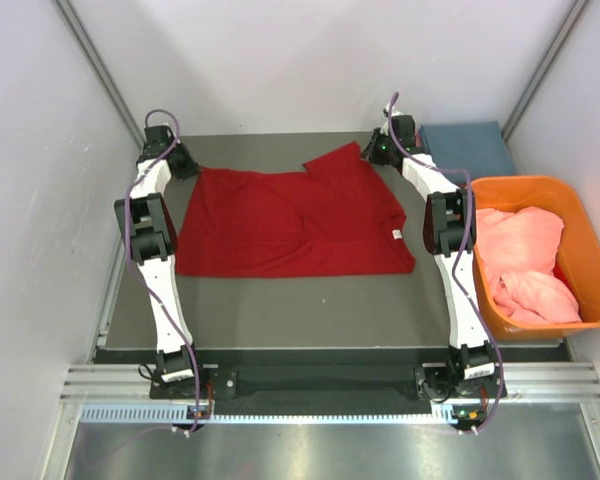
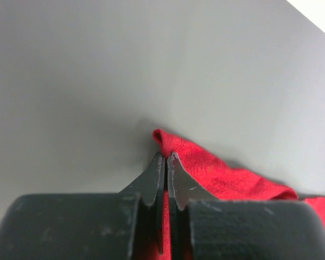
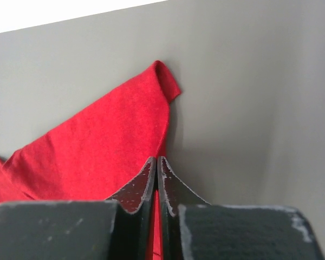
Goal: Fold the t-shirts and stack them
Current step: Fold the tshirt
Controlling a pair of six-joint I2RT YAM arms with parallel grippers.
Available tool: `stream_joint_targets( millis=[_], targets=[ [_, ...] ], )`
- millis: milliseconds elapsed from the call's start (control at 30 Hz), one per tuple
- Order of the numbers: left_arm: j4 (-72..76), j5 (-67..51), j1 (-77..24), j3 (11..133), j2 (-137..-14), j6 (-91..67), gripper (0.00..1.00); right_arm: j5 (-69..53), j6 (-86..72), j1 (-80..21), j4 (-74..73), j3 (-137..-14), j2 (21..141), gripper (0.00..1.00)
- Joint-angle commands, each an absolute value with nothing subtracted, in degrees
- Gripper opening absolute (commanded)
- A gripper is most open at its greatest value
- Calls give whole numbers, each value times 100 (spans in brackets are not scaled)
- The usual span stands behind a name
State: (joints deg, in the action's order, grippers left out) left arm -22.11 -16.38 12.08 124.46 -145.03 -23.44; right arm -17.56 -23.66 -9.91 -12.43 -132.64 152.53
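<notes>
A deep red t-shirt (image 1: 290, 222) lies spread on the grey table (image 1: 280, 305), its small white neck label (image 1: 395, 233) near the right edge. At the shirt's far left corner, my left gripper (image 1: 188, 167) is shut on the red cloth (image 2: 216, 176), which runs between the jaws (image 2: 166, 156). My right gripper (image 1: 373, 152) is shut on the edge of the far right sleeve (image 3: 108, 141), cloth pinched between its tips (image 3: 157, 159). A folded blue t-shirt (image 1: 467, 148) lies at the back right. A crumpled salmon-pink t-shirt (image 1: 520, 258) sits in the tub.
An orange plastic tub (image 1: 593, 255) stands at the table's right edge, beside the right arm. White walls close in the table on the left, back and right. A metal rail (image 1: 310, 385) runs along the near edge by the arm bases.
</notes>
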Motion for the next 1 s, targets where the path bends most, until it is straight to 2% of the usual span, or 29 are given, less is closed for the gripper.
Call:
stream_joint_targets(
  millis=[0,167,400,967],
  targets=[
    [-1951,-1749,1266,12665,-14441,-2276,0,-1530,-2233,-923,-1213,-13342,15197,0],
    [-2030,-1687,1292,12648,-14274,-2285,0,-1511,-1864,-896,-810,-13026,14784,0],
    [-2057,-1775,1380,12410,-14028,-2259,0,-1512,-1732,-800,-35,-11919,13826,0],
    [-1398,-2074,1485,12428,-14054,-2215,0,-1529,-1459,-765,633,-11488,13465,0]
  ],
)
